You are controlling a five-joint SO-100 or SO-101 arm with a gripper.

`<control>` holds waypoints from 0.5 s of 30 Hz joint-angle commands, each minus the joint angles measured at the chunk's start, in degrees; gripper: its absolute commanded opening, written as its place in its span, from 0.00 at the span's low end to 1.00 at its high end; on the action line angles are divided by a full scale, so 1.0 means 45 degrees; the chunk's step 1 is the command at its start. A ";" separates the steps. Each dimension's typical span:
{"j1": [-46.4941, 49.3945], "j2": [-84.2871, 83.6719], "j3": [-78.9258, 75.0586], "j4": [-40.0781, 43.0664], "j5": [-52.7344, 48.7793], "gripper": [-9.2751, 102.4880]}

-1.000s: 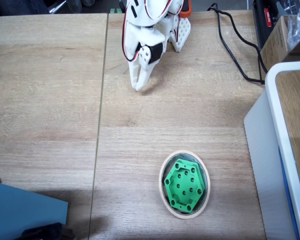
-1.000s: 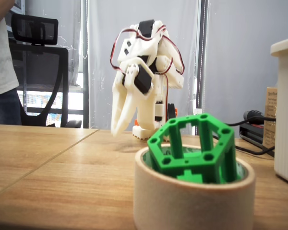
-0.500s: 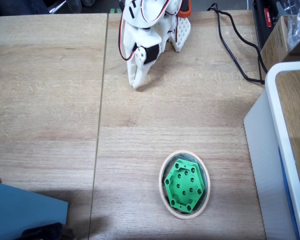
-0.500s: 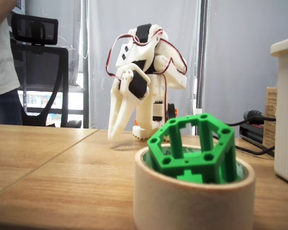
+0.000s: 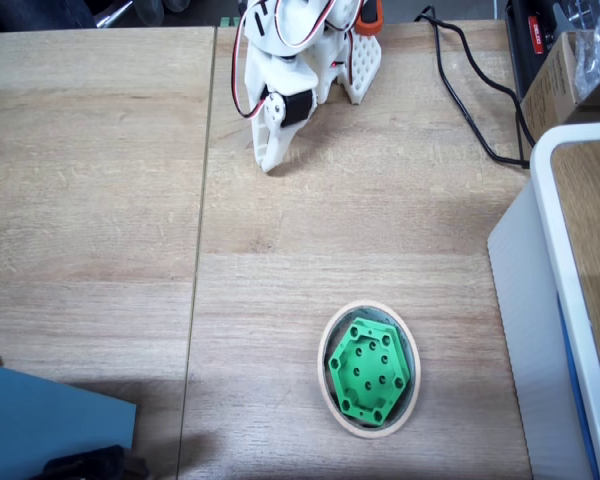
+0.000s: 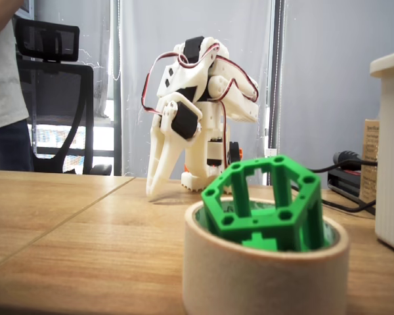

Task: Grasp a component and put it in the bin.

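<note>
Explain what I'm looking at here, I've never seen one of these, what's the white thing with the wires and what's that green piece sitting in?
The white thing is a small robot arm bolted to a wooden table. Its wires feed little motors, and its pointed tip is a pincer for picking things up. One picture looks straight down from above; the other is taken low, at table level, looking back toward the arm.

The green component is a plastic hexagon with round holes. It sits inside the bin, a beige ring like a roll of tape. In the low view it sticks up above the ring's rim.

The pincer holds nothing. Its fingers look closed together, tips down near the table, well away from the ring. A black cable and a white-edged box lie to the side.
</note>
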 commanded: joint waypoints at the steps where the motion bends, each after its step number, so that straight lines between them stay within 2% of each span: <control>1: 0.0098 0.0059 0.0059 0.0059 0.0117 0.09; 9: 0.0059 0.0059 0.0117 0.0137 0.0117 0.09; 15: 0.0059 0.0059 0.0078 0.1992 -0.0059 0.09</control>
